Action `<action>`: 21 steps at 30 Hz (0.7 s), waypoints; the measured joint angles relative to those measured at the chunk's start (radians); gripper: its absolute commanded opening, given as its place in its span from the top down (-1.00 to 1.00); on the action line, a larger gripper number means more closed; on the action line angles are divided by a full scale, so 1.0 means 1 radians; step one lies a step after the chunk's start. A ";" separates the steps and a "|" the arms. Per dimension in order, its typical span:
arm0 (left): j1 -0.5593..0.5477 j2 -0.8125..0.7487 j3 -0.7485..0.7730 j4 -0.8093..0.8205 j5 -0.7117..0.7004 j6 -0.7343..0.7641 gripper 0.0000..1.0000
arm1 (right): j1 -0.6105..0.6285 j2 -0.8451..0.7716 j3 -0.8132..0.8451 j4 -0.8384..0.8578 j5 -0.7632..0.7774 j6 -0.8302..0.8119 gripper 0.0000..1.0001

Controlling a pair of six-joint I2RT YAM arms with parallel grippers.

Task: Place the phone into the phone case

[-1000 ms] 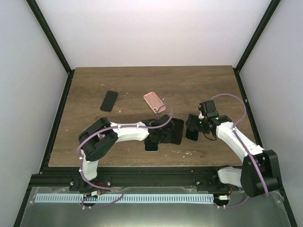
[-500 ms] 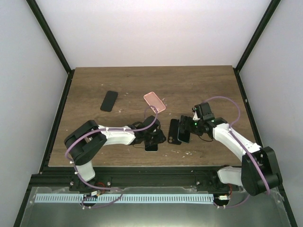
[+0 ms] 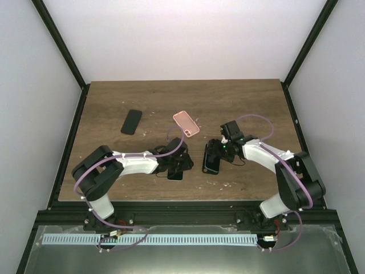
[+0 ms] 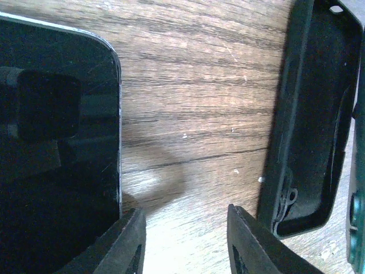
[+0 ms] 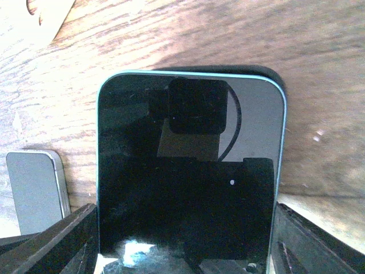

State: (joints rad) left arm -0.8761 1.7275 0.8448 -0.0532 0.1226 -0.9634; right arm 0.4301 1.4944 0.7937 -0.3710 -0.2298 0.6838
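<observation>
One phone (image 5: 191, 171), teal-edged, glass face toward the wrist camera, is clamped between the fingers of our right gripper (image 3: 220, 152) and sticks out ahead of the fingertips

- black phone case (image 4: 308, 114) lies directly under and just past the gripped phone. In the right wrist view only its dark rim shows beyond the phone's far edge
- in the left wrist view the case cavity looks open, with a teal sliver at its far side, so we read the phone as over the case and not seated. We can't tell if the edges touch
- step in hand, as we judge it: aligning and inserting
- our left gripper (image 4: 185, 240) is low over the table (image 3: 251, 103), fingers apart, only bare wood between them
- the case sits just off its right finger, and a second phone (image 4: 57, 171) with dark glass just off its left finger
- pink case (image 3: 186, 123) is farther out, beyond both grippers. A dark slab (image 3: 131, 121) is well off to the left arm's far left, and we can't tell if it's a phone or a case

Next move, our call: square the phone's corners to the case rim, drop the far edge in first, then press the near edge down. The case is loose and will likely slide, so we'd pin it with the left gripper
</observation>
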 measured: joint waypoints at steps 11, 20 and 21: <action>0.003 -0.055 0.006 -0.057 0.015 0.025 -0.26 | 0.021 0.055 0.043 0.004 0.049 0.010 -0.29; 0.003 -0.055 0.019 -0.061 0.029 0.034 -0.32 | 0.021 0.071 0.042 0.018 0.048 0.010 -0.29; 0.003 -0.055 0.019 -0.062 0.029 0.034 -0.31 | 0.021 0.073 0.042 0.019 0.048 0.010 -0.29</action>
State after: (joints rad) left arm -0.8730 1.6722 0.8639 -0.1154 0.1513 -0.9291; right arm 0.4515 1.5673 0.8356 -0.3523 -0.1822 0.6937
